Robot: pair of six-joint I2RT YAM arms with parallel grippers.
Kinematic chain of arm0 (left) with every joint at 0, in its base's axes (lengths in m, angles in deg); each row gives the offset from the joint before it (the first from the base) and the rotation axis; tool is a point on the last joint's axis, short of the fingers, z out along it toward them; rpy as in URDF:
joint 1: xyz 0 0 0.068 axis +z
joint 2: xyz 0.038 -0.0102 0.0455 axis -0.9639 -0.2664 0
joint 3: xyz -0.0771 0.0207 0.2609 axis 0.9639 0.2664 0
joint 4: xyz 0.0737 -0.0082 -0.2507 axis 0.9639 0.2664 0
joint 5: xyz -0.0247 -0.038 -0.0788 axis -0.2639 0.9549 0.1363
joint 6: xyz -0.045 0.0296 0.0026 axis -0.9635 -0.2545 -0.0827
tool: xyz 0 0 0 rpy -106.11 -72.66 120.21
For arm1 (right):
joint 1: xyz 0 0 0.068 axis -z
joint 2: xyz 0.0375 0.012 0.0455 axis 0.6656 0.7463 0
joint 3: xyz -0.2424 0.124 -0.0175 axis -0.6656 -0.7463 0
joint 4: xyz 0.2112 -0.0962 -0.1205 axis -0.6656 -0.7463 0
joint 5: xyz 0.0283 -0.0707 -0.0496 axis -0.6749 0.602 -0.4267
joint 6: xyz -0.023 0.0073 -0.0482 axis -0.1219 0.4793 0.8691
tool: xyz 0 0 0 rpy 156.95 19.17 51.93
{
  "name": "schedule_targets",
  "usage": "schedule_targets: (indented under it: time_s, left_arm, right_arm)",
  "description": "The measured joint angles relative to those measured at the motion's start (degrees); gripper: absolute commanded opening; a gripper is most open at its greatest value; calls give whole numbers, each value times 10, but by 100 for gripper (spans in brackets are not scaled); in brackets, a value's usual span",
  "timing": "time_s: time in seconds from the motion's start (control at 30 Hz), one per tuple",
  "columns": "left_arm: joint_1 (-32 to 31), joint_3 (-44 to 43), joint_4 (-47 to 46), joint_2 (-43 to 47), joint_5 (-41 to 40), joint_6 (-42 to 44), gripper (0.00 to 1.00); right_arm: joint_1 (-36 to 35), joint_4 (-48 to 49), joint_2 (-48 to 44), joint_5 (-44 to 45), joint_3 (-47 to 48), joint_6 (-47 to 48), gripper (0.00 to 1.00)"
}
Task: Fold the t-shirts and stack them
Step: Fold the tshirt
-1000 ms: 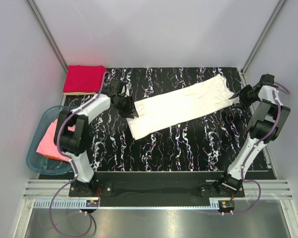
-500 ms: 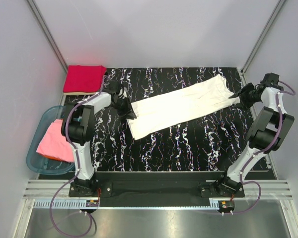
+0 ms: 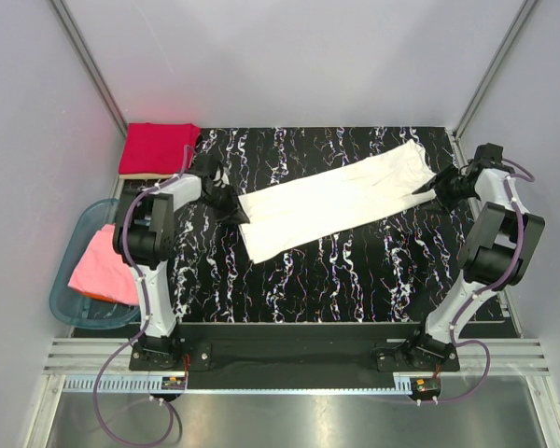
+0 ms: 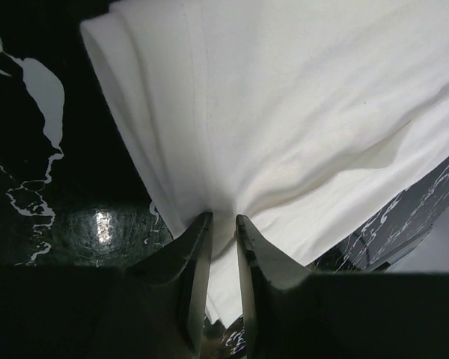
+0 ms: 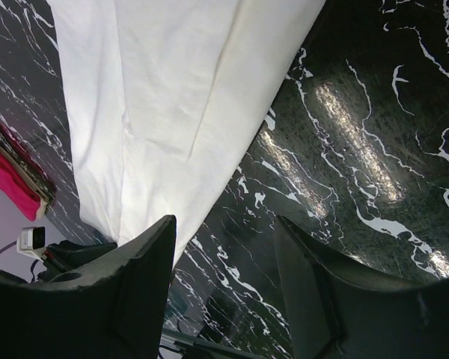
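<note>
While bent low over black mat (image 3: 355, 271), opens narrowed left gripper at left end of white t-shirt (image 3: 336, 201), spread diagonally across mat. Holds right gripper (image 5: 224, 221) wide apart, empty, just beside right end. Compared with a second earlier, shows left jaws drawn closer.

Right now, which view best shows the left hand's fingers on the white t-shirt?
Left wrist: the left hand is slightly open on the white t-shirt at its edge, cloth puckering between the fingers. Top external shows the whole shirt, but the hand covers the contact. Right wrist shows most of the shirt, with the left hand small at its far end.
</note>
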Motion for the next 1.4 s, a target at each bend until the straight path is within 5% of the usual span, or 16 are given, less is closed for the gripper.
schedule_targets:
  time_s: [0.23,0.47,0.57,0.63,0.73,0.97,1.4]
  left_arm:
    - [-6,27,24,76,-52,-1,52]
    - [-43,-23,35,119,-76,-2,54]
    - [-64,-55,32,102,-65,-3,48]
    - [-70,-67,27,79,-59,-5,47]
    - [-68,-71,27,39,-58,-7,46]
    - [-59,-70,37,-19,-63,-3,46]
    - [-42,38,-13,34,-39,-3,45]
  right_arm:
    - [-2,1,-5,14,-7,-6,65]
    - [-10,-2,-2,63,-2,-26,63]
    - [-24,0,11,87,23,-37,46]
    - [-30,0,26,103,49,-49,20]
    - [-38,14,60,125,100,-67,7]
    - [-55,47,156,161,195,-98,6]
    - [-132,110,234,233,218,-141,7]
